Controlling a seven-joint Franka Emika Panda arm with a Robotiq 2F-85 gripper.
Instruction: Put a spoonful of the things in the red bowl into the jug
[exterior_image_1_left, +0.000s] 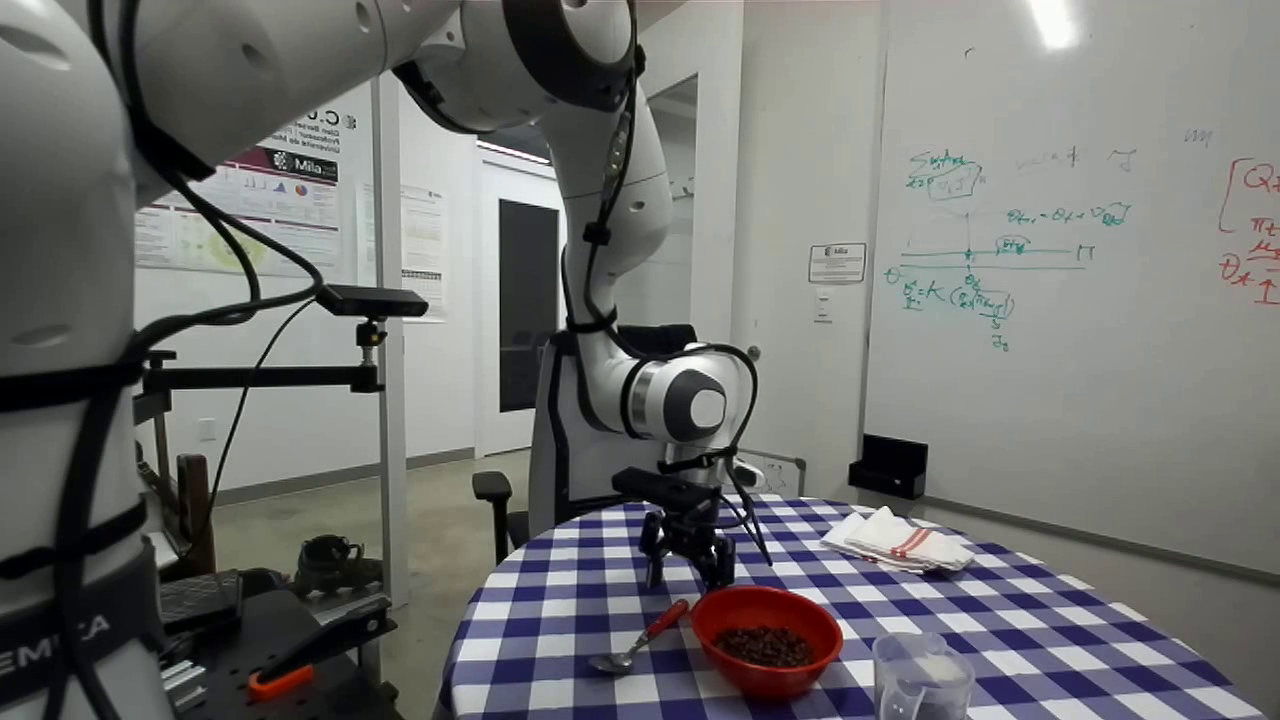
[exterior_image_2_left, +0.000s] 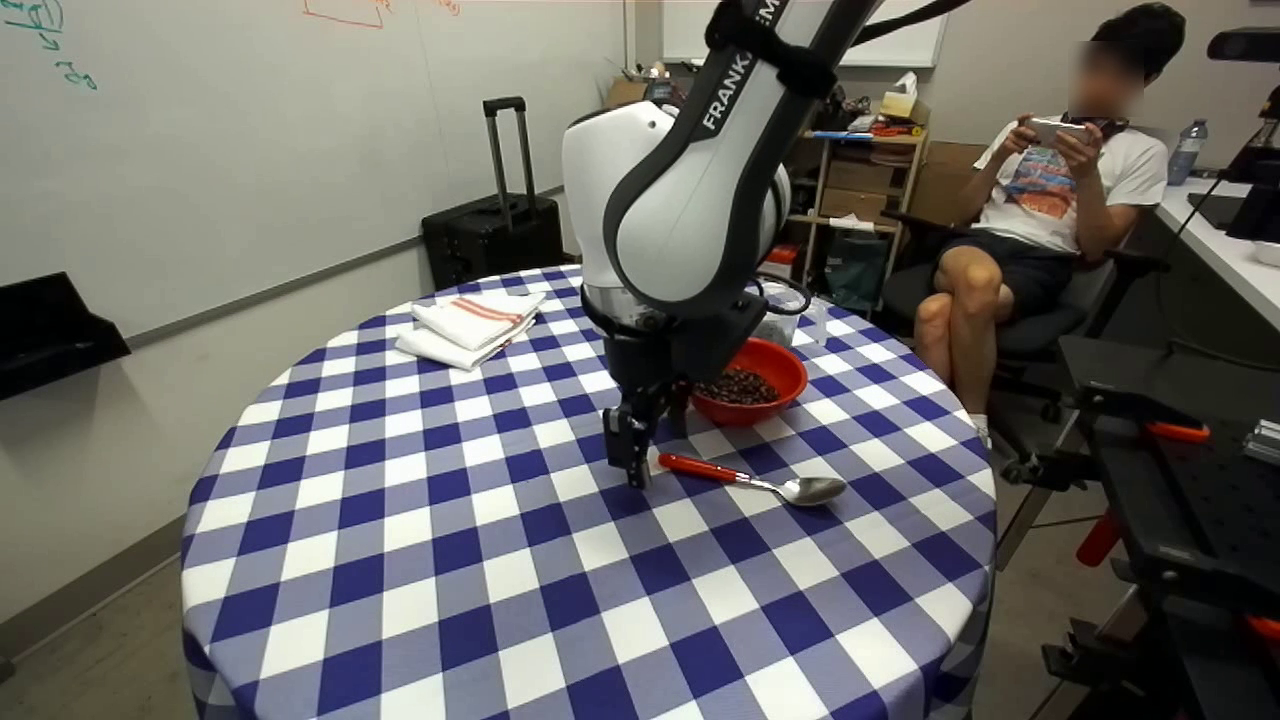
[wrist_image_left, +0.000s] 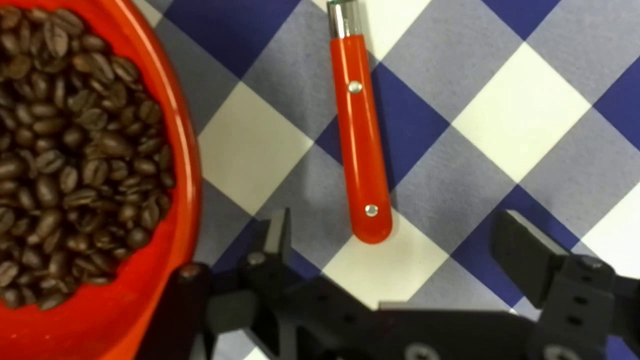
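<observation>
Over tablecloth (exterior_image_2_left: 420, 540), claw (wrist_image_left: 394, 232) spread wide, spoon head (exterior_image_2_left: 812, 490) visible only in both exterior views.

To my eye the red bowl (wrist_image_left: 189, 170) is shiny plastic, the spoon (exterior_image_2_left: 740, 477) polished metal with a glossy handle (wrist_image_left: 361, 140), the coffee beans (wrist_image_left: 75, 160) lustrous, the checked tablecloth (exterior_image_2_left: 480, 560) matt.
</observation>
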